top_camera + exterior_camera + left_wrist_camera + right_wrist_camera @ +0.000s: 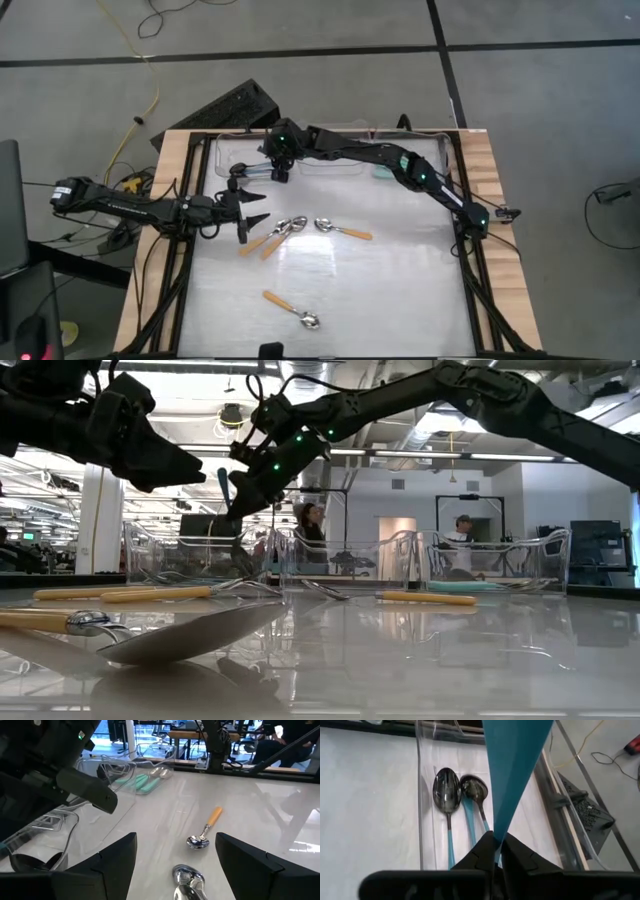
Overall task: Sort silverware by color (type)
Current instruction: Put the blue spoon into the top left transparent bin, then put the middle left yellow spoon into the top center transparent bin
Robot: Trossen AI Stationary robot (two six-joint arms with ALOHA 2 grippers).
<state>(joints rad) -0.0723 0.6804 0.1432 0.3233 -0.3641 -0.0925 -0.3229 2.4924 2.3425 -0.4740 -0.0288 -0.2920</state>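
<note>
Over clear bin [427, 820] with three blue spoons [451, 800]: right gripper [496, 851] clamping blue spoon handle [512, 765]; left gripper [175, 852] wide by orange spoon [205, 831].

four spoons [290, 232] mid-table, three spoons [455, 800] in far-left bin [427, 765]

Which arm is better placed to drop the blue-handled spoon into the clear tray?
Right. The right gripper is shut on a blue-handled spoon directly above the clear tray holding three matching spoons. The left gripper is open over the table.
</note>
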